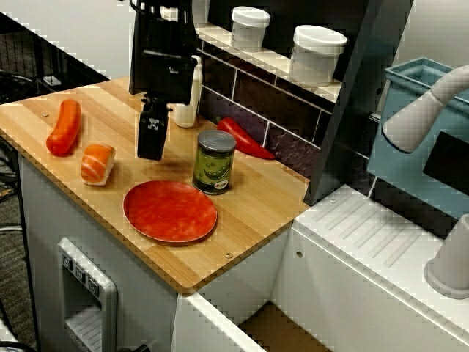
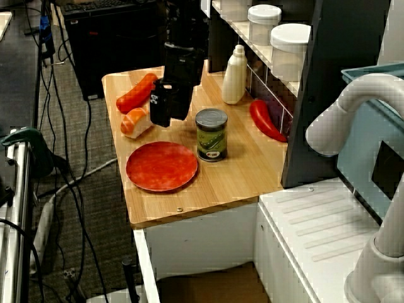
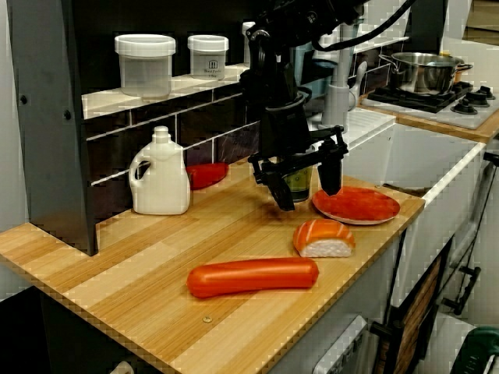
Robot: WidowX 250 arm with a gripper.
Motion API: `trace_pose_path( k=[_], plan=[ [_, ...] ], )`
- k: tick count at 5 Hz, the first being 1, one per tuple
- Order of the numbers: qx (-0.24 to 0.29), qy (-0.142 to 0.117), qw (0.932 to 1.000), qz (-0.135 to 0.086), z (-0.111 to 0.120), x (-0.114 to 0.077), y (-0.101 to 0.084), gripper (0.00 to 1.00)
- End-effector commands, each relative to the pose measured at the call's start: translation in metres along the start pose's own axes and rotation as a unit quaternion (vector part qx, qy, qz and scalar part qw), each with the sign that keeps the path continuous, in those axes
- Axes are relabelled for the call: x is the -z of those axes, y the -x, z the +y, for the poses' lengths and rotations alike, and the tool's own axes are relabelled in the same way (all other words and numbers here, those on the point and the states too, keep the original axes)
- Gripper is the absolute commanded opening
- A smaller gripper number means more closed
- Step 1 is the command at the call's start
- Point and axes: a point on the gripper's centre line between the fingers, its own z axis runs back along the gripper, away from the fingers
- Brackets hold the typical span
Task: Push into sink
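Side view: gripper [image 3: 306, 183] spread, empty, beside can [image 1: 213, 162] | risk: shoving red plate [image 1: 170, 211] topples can, misses sink [image 3: 437, 160]

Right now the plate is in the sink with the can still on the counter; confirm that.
Not right. The plate lies on the wooden counter, just in front of the can, not in the sink. The view from above shows it. The can is on the counter, as you said.
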Motion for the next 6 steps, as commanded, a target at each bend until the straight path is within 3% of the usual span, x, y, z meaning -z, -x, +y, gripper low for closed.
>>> trace_pose_path(
  k=[1, 4, 5, 6],
  plan=[
    [-0.007, -0.079, 0.9964, -0.031, -0.023, -0.019, -0.012, 1.0],
    [0.084, -0.122, 0.989, 0.002, -0.017, -0.015, -0.013, 1.0],
    [0.102, -0.126, 0.9868, -0.002, -0.013, -0.019, -0.013, 1.0],
    [0.108, -0.113, 0.9877, -0.007, -0.008, -0.026, -0.019, 1.0]
  ],
)
